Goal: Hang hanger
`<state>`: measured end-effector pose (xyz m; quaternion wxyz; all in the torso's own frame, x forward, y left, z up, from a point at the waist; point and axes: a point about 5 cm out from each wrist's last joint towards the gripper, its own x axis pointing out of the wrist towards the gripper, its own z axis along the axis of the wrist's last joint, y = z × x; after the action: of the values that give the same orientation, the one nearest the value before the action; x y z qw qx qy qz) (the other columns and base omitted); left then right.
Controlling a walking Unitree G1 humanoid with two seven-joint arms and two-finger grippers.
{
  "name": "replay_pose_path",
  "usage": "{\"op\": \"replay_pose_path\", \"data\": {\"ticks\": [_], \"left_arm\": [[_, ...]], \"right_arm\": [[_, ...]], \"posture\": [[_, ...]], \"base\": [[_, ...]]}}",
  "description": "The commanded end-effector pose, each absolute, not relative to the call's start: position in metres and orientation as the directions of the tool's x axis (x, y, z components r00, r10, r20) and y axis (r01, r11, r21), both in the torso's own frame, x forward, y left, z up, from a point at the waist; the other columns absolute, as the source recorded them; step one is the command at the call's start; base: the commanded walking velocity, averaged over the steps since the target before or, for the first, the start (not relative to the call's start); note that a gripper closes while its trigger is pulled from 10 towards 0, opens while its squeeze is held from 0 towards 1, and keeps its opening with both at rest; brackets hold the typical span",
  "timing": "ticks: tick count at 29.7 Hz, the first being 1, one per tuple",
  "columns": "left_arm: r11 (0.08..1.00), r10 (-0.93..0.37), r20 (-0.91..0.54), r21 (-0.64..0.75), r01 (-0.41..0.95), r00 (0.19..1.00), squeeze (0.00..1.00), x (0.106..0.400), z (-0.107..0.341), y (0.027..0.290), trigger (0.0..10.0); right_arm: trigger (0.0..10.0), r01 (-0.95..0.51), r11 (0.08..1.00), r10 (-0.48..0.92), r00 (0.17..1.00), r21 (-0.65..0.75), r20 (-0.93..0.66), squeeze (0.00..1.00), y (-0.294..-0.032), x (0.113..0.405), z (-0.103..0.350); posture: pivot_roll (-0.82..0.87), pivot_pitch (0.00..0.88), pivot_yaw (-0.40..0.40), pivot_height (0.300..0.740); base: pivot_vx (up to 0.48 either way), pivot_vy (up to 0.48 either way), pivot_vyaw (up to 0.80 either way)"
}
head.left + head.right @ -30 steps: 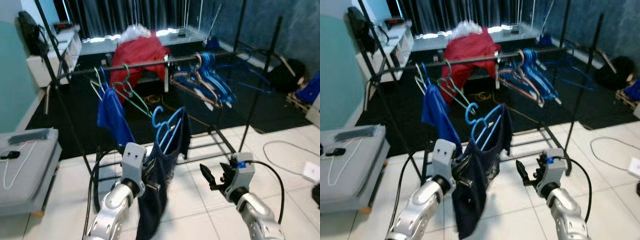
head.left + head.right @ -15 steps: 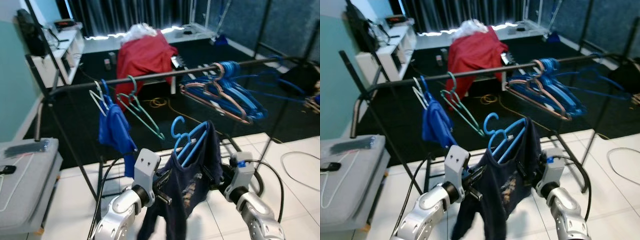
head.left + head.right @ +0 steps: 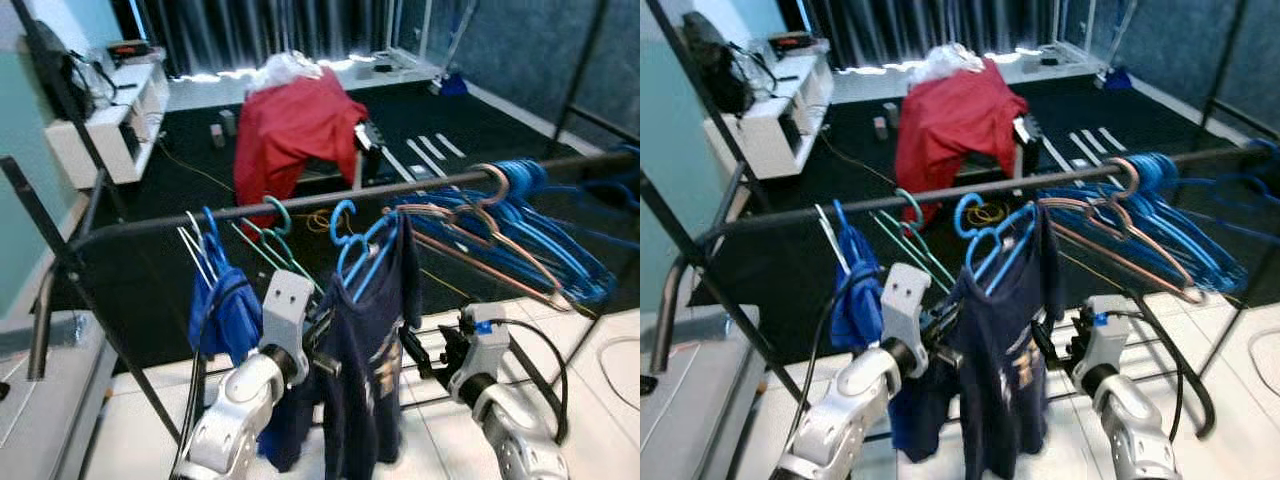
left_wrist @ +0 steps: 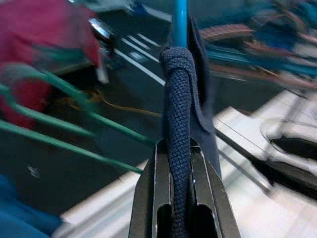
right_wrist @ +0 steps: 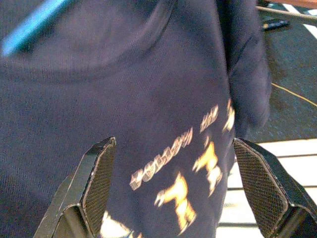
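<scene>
A: We are carrying the bright blue plastic hanger point(image 3: 362, 262) with the dark navy printed T-shirt point(image 3: 362, 380) on it, and its hook is sitting just beside the long black metal clothes rail point(image 3: 330, 200), about level with it. Whether the hook is over the rail yet, we cannot tell.

B: Our left gripper point(image 4: 179, 198) is clenched on the rolled navy collar with the blue hanger neck rising above it. Our right gripper point(image 5: 173, 183) is spread wide, the shirt's printed front between its fingers point(image 5: 94, 183) but not pinched.

A: What are we risking here?

B: Since we seem to be gripping cloth more than plastic, the hanger may be twisting in the collar and the hook could miss the rail. Just beside the hook on the rail, the thin green wire hanger point(image 3: 272, 240) is hanging, so we could be snagging it. Letting go early would probably drop shirt and hanger together.

A: And around the rail?

B: Below it, white floor tiles point(image 3: 140, 440); behind it, black carpet point(image 3: 190, 170), a red cloth draped over a seat point(image 3: 295, 120) and a white shelf unit point(image 3: 105, 125). Further along the rail, a bunch of blue and pink hangers point(image 3: 500, 220) and a small blue garment point(image 3: 222, 315).
</scene>
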<state>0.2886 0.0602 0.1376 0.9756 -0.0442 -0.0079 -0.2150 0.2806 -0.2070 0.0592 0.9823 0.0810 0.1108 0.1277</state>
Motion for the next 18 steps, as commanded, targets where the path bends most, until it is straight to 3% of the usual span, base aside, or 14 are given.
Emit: {"op": "replay_pose_path", "data": {"ticks": [1,9,18], "left_arm": [[0.915,-0.375,0.074,-0.130,0.382,0.924,0.00,0.289,0.148,0.054,10.0],[0.936,-0.345,0.114,-0.029,0.350,0.932,0.00,0.291,0.162,0.058,10.0],[0.950,-0.312,-0.049,0.004,0.312,0.949,0.00,0.288,0.148,0.059,10.0]], "right_arm": [[10.0,-0.235,0.951,0.275,0.939,0.199,-0.208,0.00,-0.205,0.280,0.057],[10.0,-0.235,0.951,0.275,0.939,0.199,-0.208,0.00,-0.206,0.280,0.057],[10.0,-0.235,0.952,0.275,0.937,0.196,-0.213,0.00,-0.208,0.279,0.057]], "posture": [[-0.10,0.000,0.043,0.740],[-0.10,0.000,0.040,0.740],[-0.10,0.000,0.034,0.740]], "base": [[0.000,0.000,0.00],[0.000,0.000,0.00],[0.000,0.000,0.00]]}}
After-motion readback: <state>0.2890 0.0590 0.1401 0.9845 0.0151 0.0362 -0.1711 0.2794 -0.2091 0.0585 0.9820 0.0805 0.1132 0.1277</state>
